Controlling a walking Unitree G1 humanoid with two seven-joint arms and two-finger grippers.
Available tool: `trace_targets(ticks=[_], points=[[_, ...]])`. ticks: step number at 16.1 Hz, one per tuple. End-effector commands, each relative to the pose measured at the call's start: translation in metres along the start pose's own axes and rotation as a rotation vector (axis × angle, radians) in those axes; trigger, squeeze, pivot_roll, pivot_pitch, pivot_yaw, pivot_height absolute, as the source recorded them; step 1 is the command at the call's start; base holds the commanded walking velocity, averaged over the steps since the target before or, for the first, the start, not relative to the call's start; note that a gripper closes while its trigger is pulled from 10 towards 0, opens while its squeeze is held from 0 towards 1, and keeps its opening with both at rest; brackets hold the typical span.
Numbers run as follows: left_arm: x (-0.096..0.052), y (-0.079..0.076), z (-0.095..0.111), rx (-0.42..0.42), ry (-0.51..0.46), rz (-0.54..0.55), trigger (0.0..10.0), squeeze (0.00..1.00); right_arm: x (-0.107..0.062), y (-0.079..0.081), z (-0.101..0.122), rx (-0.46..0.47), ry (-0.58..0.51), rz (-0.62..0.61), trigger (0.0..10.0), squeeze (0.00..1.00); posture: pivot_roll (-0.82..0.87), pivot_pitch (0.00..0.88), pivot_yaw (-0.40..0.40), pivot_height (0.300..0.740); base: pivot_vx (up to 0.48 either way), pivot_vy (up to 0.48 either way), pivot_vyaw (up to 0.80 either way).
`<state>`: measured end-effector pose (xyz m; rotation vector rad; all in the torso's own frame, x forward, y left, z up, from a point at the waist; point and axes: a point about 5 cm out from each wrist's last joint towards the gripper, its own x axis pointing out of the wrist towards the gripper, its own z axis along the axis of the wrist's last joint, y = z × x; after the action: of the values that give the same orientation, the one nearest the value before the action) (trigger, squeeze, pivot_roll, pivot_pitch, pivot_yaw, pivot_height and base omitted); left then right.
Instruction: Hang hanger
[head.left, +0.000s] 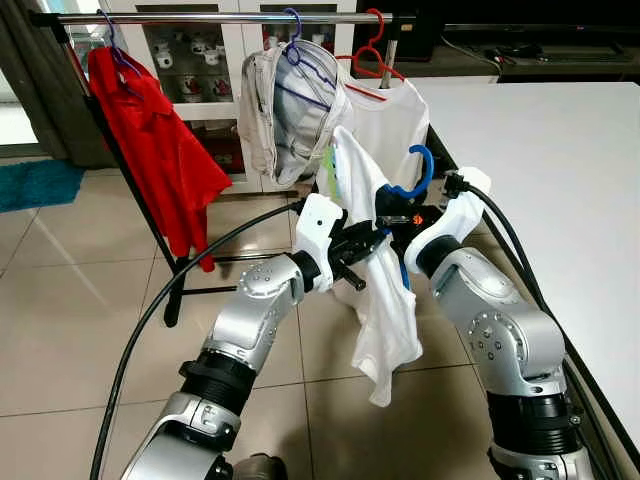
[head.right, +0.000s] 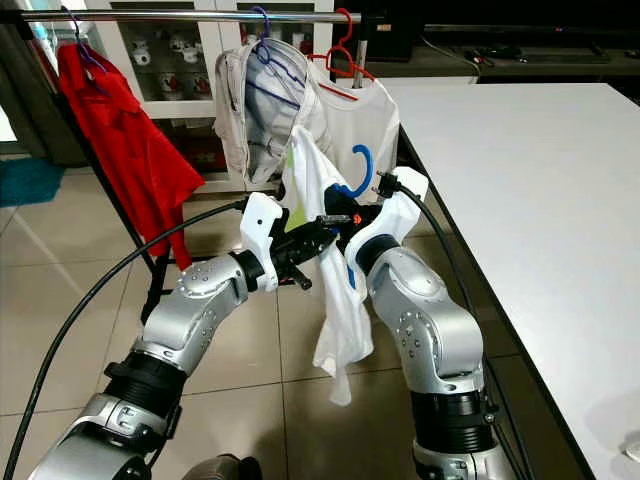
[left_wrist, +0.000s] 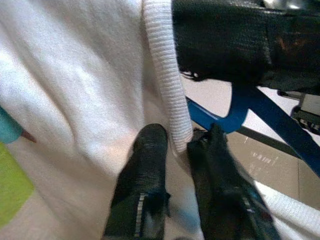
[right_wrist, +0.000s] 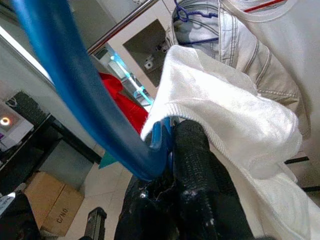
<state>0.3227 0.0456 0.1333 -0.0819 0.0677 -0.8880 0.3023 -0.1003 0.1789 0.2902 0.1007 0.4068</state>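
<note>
Right hand (head.left: 398, 222) clamped the blue hanger (head.left: 418, 176) carrying a white shirt (head.left: 378, 300), held below the rail (head.left: 230, 17); left hand (left_wrist: 175, 145) pinched the shirt's ribbed collar (left_wrist: 162, 65), fingers nearly closed.

Both silver arms reach forward and meet at the frame's centre, elbows bent low. The left gripper (head.left: 352, 250) has its fingers (left_wrist: 142, 175) pinched nearly together. The right gripper (head.left: 398, 222) is clamped tight, wrist angled inward toward the left.
</note>
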Motion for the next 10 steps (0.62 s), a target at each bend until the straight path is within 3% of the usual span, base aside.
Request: trace_targets(ticks=[1, 5, 7, 10], points=[[0.001, 0.004, 0.005, 0.014, -0.015, 0.023, 0.0, 0.0, 0.001, 0.005, 0.004, -0.005, -0.01, 0.028, 10.0, 0.0, -0.11, 0.0, 0.003, 0.74, 0.0, 0.0, 0.0], [-0.01, 0.004, 0.008, 0.034, -0.042, 0.009, 0.0, 0.0, 0.001, -0.003, 0.002, -0.017, -0.003, -0.032, 10.0, 0.0, -0.11, 0.0, 0.008, 0.74, 0.0, 0.0, 0.0], [-0.021, 0.001, 0.012, 0.062, -0.078, 0.003, 0.0, 0.0, -0.002, -0.025, -0.008, -0.045, 0.059, -0.193, 10.0, 0.0, -0.11, 0.0, 0.006, 0.74, 0.0, 0.0, 0.0], [-0.027, 0.001, 0.013, 0.064, -0.098, 0.044, 0.0, 0.0, -0.006, -0.044, -0.012, -0.039, 0.084, -0.328, 10.0, 0.0, -0.1, 0.0, 0.002, 0.74, 0.0, 0.0, 0.0]])
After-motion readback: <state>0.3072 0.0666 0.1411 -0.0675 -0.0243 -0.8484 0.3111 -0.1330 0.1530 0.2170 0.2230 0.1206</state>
